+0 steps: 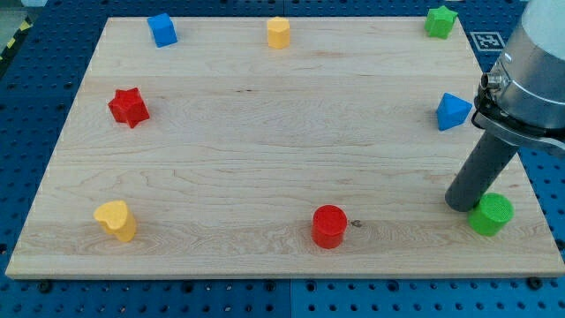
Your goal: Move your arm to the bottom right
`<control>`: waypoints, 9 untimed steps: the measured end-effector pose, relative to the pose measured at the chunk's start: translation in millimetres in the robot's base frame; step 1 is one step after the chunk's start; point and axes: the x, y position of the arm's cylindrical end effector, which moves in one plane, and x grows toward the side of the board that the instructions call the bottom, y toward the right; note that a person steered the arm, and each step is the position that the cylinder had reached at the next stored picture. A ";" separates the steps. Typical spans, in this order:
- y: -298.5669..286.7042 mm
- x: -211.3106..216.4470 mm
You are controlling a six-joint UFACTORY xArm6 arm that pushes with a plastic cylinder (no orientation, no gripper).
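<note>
My dark rod comes down from the view's right edge, and my tip (461,205) rests on the wooden board (265,132) near its bottom right corner. A green cylinder (491,215) sits just right of the tip, touching or nearly touching it. A blue triangular block (452,111) lies above the tip near the right edge. A red cylinder (329,226) sits at the bottom centre, well left of the tip.
A yellow heart block (116,220) lies at bottom left. A red star (129,107) is at the left. A blue cube (162,29), a yellow hexagonal block (279,32) and a green star (440,21) line the top edge.
</note>
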 end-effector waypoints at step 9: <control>51.3 -31.7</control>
